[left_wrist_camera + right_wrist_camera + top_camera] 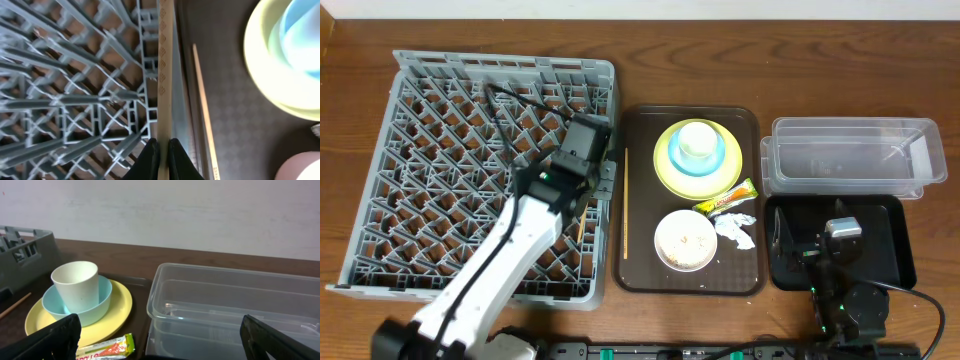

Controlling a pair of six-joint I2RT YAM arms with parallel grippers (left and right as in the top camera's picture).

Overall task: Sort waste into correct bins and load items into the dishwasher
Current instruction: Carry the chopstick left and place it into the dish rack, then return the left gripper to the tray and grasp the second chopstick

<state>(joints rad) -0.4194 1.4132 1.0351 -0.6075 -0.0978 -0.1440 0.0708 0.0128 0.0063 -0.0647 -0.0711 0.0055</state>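
My left gripper [604,180] [164,152] is shut on a wooden chopstick [165,70], held over the right edge of the grey dish rack [470,150] [75,90]. A second chopstick [625,205] [202,100] lies on the brown tray's left side. A pale cup [697,140] [75,282] sits in the light blue bowl [718,158] [102,302] on the yellow-green plate [665,165] [120,305]. The white bowl [685,240] holds rice scraps. The wrapper [726,200] [107,347] and napkin [735,230] lie beside it. My right gripper [835,240] [160,342] is open and empty over the black tray [890,255].
The brown serving tray [640,270] sits between the rack and the bins. The clear tub [855,155] [240,310] stands behind the black tray at the right. The left arm stretches across the rack's front right part.
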